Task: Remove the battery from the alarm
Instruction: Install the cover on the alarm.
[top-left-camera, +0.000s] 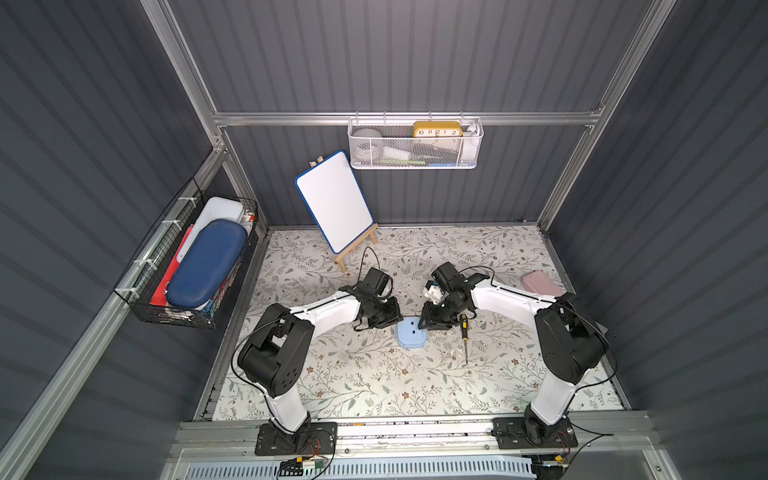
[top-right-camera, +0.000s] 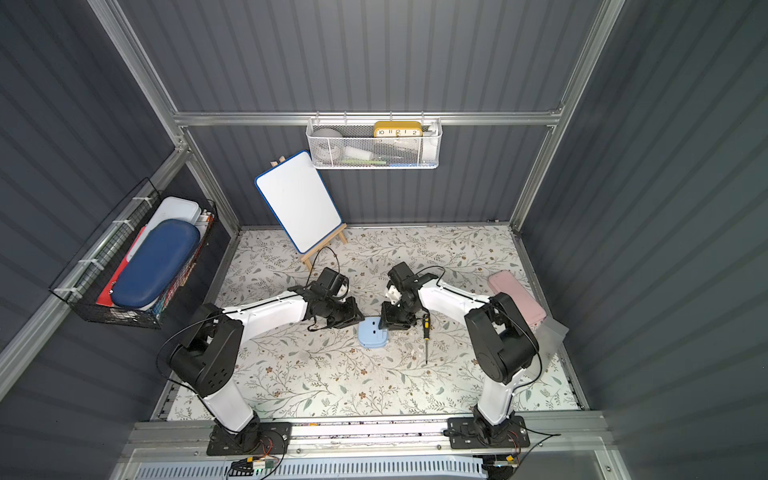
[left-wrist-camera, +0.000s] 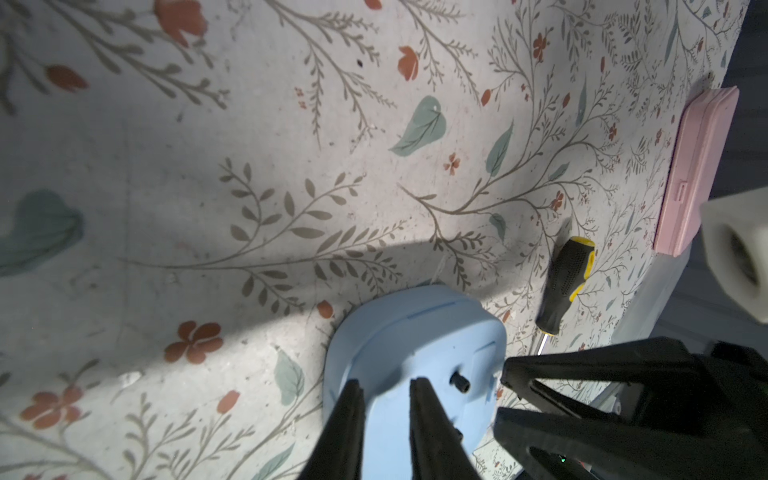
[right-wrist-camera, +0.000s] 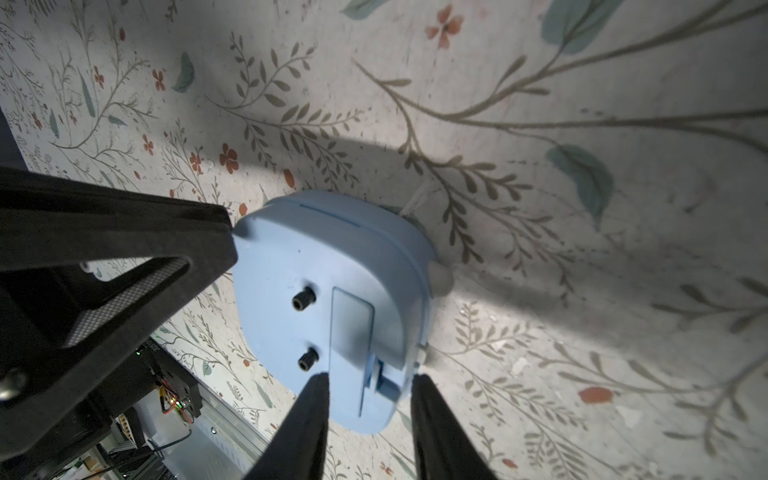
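Observation:
The alarm (top-left-camera: 410, 336) (top-right-camera: 372, 336) lies face down on the flowered table, its plain blue back up with two small black knobs (right-wrist-camera: 303, 298). My left gripper (left-wrist-camera: 386, 388) (top-left-camera: 395, 319) stands narrowly open, its tips over the back near one corner; only blue surface shows between the fingers. My right gripper (right-wrist-camera: 368, 384) (left-wrist-camera: 500, 395) (top-left-camera: 428, 325) is open, one finger on each side of the alarm's end, where the rectangular cover (right-wrist-camera: 352, 328) sits with its latch end slightly ajar. The battery is hidden.
A black-and-yellow screwdriver (top-left-camera: 464, 334) (left-wrist-camera: 566, 286) lies just right of the alarm. A pink case (top-left-camera: 539, 282) (left-wrist-camera: 698, 166) sits at the table's right edge. A whiteboard on an easel (top-left-camera: 334, 201) stands at the back. Baskets hang on the back wall (top-left-camera: 415, 158) and the left wall (top-left-camera: 187, 266).

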